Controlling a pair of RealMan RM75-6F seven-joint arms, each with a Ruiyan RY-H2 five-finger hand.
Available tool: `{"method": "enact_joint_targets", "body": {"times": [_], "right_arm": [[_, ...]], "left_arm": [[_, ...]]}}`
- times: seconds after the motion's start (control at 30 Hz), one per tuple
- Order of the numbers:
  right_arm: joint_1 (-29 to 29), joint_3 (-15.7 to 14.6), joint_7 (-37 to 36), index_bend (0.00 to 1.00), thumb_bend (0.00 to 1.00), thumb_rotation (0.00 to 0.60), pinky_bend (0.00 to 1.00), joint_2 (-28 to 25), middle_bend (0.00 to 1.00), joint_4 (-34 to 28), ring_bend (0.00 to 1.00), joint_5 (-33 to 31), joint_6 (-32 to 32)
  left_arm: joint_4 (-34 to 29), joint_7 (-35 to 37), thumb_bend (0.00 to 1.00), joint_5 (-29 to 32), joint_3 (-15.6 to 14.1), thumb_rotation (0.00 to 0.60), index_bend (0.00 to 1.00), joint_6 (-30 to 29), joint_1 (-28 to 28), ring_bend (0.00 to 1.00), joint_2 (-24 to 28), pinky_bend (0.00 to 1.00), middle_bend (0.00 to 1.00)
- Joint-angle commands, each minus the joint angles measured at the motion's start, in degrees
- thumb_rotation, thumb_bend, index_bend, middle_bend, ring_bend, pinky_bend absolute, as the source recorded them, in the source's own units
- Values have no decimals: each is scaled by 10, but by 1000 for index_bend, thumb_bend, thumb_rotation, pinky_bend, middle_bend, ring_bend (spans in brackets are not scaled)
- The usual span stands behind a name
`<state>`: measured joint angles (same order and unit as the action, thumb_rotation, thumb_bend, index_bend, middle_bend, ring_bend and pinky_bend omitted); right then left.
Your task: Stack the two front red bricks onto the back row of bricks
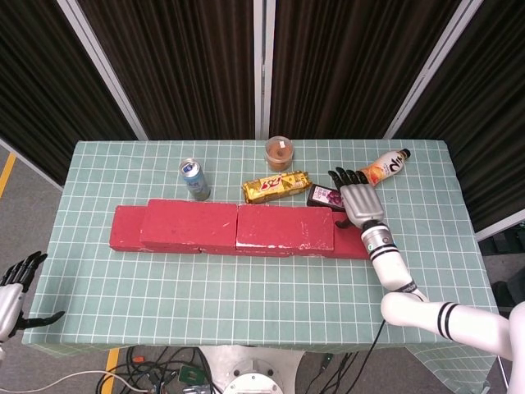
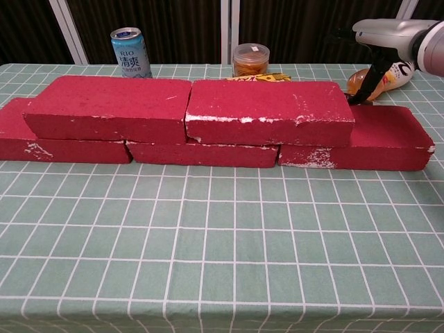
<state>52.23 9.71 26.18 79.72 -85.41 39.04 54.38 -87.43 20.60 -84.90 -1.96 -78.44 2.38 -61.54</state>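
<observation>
Head view, right hand (image 1: 356,201) (spread) over bricks (image 1: 238,228)

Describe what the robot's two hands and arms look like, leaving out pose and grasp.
The right hand has a silver-grey metal back and black fingers, on a white wrist with dark rings and a white arm with black bands. The left hand, at the head view's edge, shows the same black fingers and pale body. No cables are visible on either.

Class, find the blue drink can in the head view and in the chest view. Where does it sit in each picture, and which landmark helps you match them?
Head view: the blue drink can stands upper left of centre, behind the left upper red brick.
Chest view: the can stands at top left, behind that same brick.
Shared landmark: the round lidded jar, to the can's right in both.
</observation>
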Motion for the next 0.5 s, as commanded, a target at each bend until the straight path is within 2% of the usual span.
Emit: {"method": "enact_joint_targets", "body": {"times": [0.03, 0.5], "right_arm": [[0, 2, 2, 0, 67, 600, 0, 1, 0, 1, 0, 0, -1], [-4, 14, 3, 0, 76, 600, 0, 9, 0, 5, 0, 2, -1]], "left_arm": [[0, 0, 0, 0, 0, 600, 0, 0, 0, 0, 0, 0, 0], [0, -2, 0, 3, -1, 600, 0, 3, 0, 0, 0, 0, 0]]}}
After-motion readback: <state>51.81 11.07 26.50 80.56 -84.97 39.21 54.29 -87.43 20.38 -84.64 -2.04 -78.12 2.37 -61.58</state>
